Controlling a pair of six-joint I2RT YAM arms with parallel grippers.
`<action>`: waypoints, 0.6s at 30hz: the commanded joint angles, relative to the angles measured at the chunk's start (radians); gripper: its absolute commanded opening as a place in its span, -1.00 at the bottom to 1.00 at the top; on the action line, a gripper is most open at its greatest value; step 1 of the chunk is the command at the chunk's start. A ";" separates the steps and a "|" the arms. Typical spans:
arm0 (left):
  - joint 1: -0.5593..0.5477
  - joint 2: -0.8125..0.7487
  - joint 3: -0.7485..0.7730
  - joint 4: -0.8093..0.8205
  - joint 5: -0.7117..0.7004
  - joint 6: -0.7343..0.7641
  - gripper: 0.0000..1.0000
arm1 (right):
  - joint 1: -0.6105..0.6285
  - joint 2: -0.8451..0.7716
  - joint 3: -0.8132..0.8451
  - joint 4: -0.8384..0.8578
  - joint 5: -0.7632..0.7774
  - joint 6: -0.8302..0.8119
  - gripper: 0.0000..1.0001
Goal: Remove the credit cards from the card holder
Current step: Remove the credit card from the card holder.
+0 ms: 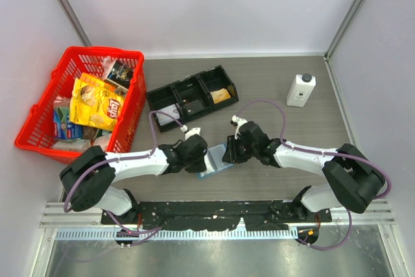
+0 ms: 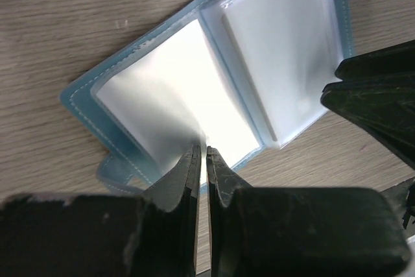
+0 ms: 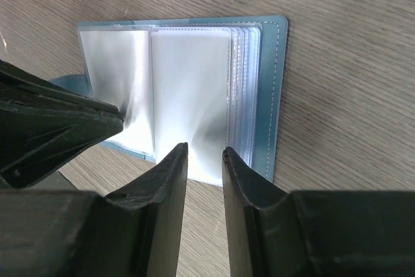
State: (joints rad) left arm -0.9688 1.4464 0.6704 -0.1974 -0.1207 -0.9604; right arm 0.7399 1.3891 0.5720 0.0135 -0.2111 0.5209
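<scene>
Wood-grain table [image 1: 272, 89] carries everything, with bare board all round the card holder [image 1: 214, 160]. Red plastic lattice basket [image 1: 138, 98] sits well away to its far left. The black three-bay tray [image 1: 183, 82] is near, just beyond it. White squarish bottle [image 1: 301, 90] stands well apart, beyond and right. The holder lies open and flat, stitched light-blue rim, glossy clear sleeves. Right gripper [image 3: 205, 150] is parted at its near edge. Left gripper [image 2: 206, 154] is closed to a slit there. Whitish credit cards [image 2: 279, 50] are still sleeved.
</scene>
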 commanded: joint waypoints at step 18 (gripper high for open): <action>0.001 0.049 -0.063 0.010 0.026 -0.034 -0.84 | 0.032 0.014 0.025 0.019 -0.051 -0.004 -0.33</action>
State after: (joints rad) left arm -0.9665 1.4448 0.6548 -0.1810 -0.1169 -0.9848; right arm 0.7597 1.3949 0.5724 0.0040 -0.2325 0.5182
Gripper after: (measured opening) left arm 0.081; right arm 0.332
